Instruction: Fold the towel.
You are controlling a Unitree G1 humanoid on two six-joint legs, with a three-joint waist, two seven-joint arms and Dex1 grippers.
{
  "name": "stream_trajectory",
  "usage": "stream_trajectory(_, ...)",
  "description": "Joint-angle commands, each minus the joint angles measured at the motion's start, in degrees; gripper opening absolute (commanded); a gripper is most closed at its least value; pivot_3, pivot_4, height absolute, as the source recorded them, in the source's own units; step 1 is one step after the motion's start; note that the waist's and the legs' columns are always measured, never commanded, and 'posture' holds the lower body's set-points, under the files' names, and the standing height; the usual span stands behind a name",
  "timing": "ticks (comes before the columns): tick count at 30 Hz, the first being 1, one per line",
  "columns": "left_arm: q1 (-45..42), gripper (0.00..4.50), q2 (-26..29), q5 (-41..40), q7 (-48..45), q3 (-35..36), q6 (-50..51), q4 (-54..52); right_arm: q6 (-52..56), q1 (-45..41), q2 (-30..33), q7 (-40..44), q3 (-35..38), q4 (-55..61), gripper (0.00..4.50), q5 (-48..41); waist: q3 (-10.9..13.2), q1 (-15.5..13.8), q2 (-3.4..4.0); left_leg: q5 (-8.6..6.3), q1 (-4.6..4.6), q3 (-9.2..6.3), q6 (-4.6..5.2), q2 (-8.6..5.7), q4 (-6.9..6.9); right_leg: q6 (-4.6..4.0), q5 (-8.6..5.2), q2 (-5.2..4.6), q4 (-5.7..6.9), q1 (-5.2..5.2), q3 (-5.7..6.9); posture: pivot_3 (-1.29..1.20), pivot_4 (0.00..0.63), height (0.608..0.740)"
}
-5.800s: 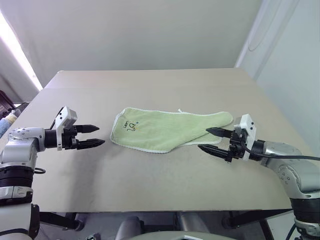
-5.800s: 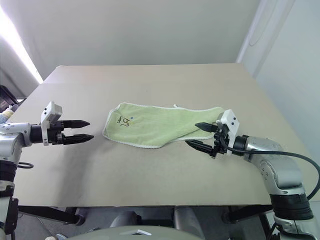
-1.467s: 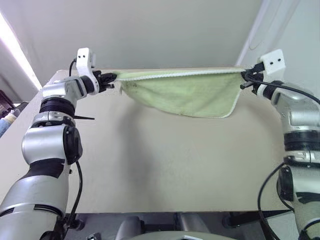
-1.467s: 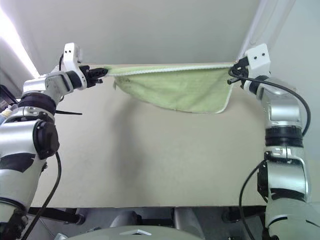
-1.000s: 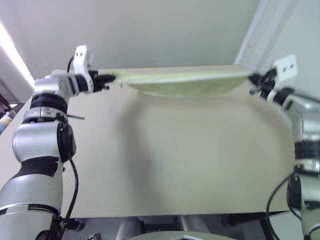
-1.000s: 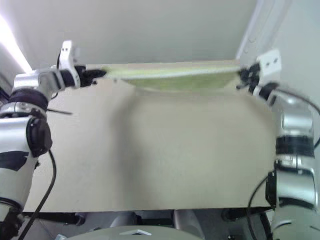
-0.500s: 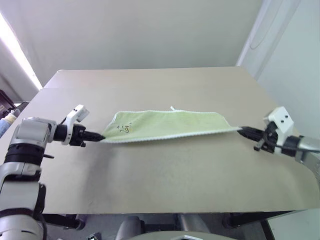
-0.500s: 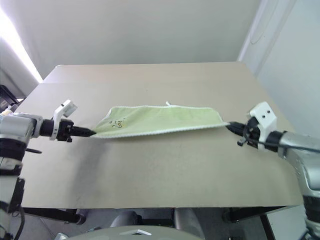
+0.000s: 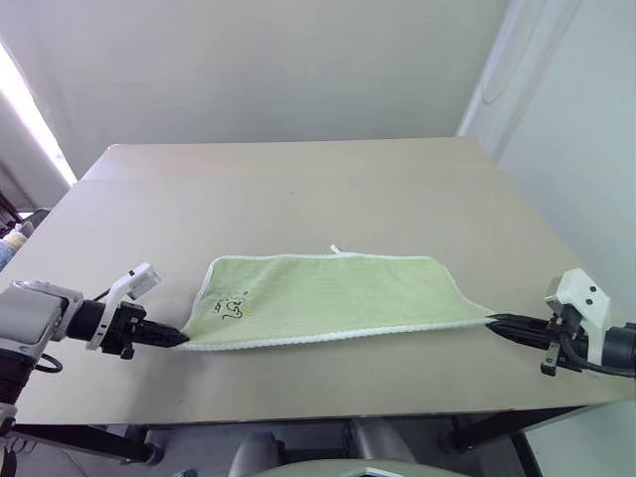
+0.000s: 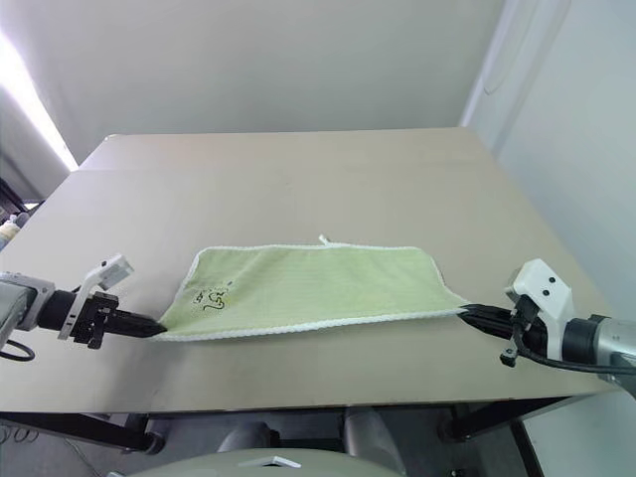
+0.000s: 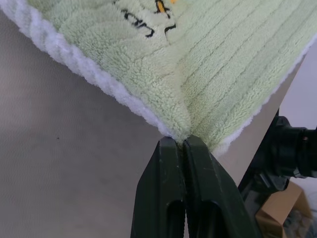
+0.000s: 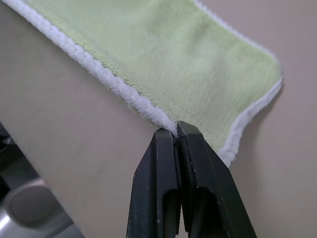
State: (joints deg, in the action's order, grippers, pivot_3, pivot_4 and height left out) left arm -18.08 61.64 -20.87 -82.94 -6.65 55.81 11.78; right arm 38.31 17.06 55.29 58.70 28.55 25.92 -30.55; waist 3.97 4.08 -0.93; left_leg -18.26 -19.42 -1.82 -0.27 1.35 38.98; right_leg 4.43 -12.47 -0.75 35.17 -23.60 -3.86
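Lay spread flat near the desk (image 9: 298,189) front edge: towel (image 9: 333,298), soft, light, limp terry. Pinched at its near corners by left hand (image 9: 177,338) and right hand (image 9: 494,321), both clamped shut. Best gripped by corners.

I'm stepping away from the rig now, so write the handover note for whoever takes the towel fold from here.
Left gripper: shut on the towel's near corner at the printed-motif end.
Right gripper: shut on the near corner at the opposite end.
Towel: spread flat in a single layer on the table, stretched between the two grippers, loop tag at the far edge.
Done: towel laid out flat.
Left: no fold made yet; both corners must be carried over to make the fold, then released.
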Motion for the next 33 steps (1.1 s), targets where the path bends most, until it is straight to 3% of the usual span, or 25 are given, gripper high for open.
stream_trajectory(1,-6.23,0.0,-0.77,4.3,6.34,0.24,-2.16,7.83,-0.75,-6.1,0.45,-4.97,-2.21,-3.8,0.05,3.12,0.04,-0.07,0.03,0.0,-0.03,0.0,-0.01,0.19,0.0,-0.01,0.01,-0.04,-0.2,0.03,0.14,0.0,0.0,0.712)
stream_trajectory(7,-16.93,0.0,-6.27,6.11,10.11,-1.85,-5.33,20.11,-2.21,-13.77,-0.2,-7.24,-10.57,-10.78,0.05,5.88,0.01,-0.26,-0.04,0.01,-0.04,0.33,0.01,0.08,0.01,-0.02,0.03,-0.49,-0.3,0.08,0.67,0.0,0.0,0.712)
stream_trajectory(12,-21.96,0.0,-8.95,7.26,10.03,-3.27,-6.76,26.43,-4.56,-20.9,-1.25,-9.62,-14.8,-18.88,0.05,8.59,-0.03,-0.43,-0.1,-0.1,-0.21,0.35,0.01,-0.44,-0.14,0.11,0.28,-0.76,0.54,-0.4,0.55,0.0,0.0,0.712)
stream_trajectory(16,-22.55,0.0,-7.86,6.32,7.41,-3.49,-5.52,25.39,-5.64,-21.92,-0.77,-8.92,-14.8,-20.95,0.05,8.79,-0.04,-0.91,-0.1,-0.1,-0.89,0.23,0.03,-0.46,-0.15,0.06,0.34,-0.66,0.98,-1.23,0.56,0.0,0.0,0.712)
stream_trajectory(22,-23.46,0.0,-5.66,1.61,6.14,1.46,1.48,21.81,-6.56,-21.91,-0.68,-9.06,-11.58,-22.23,0.05,7.26,-0.04,-1.57,-0.1,-0.12,-0.88,0.25,0.08,-0.46,0.06,0.02,0.1,-0.69,0.98,-1.14,0.57,0.0,0.0,0.712)
stream_trajectory(33,-32.09,0.0,-11.34,0.56,15.63,4.82,6.9,28.76,-7.65,-31.05,-4.87,-14.32,-16.4,-27.08,0.05,10.04,-0.04,-1.37,-0.13,-0.1,-0.49,0.15,0.05,-0.51,0.17,0.0,0.19,-0.64,1.05,-0.74,0.54,0.0,0.0,0.712)
